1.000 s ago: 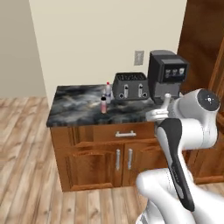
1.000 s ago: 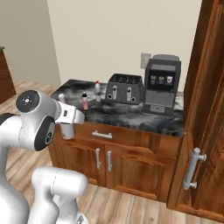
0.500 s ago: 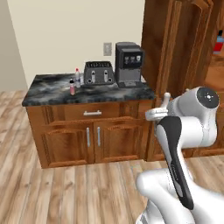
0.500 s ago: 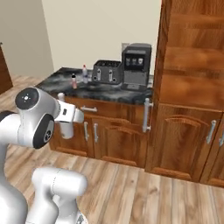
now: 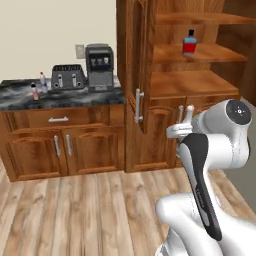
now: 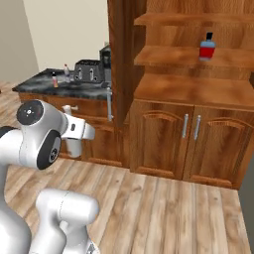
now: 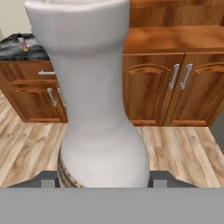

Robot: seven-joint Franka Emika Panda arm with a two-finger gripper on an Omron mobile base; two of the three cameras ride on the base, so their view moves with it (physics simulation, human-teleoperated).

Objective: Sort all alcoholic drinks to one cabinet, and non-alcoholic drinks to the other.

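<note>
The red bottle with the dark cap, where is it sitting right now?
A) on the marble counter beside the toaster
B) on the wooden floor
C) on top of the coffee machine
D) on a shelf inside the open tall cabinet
D: the red bottle stands upright on a shelf of the open cabinet, apart from the counter.

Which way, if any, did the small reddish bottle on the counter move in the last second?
No. The bottle still stands just left of the toaster on the counter; only the camera shifted.

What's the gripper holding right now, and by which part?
A white bottle, it seems, clamped at its wide, brown-banded end between the gripper fingertips.
</note>
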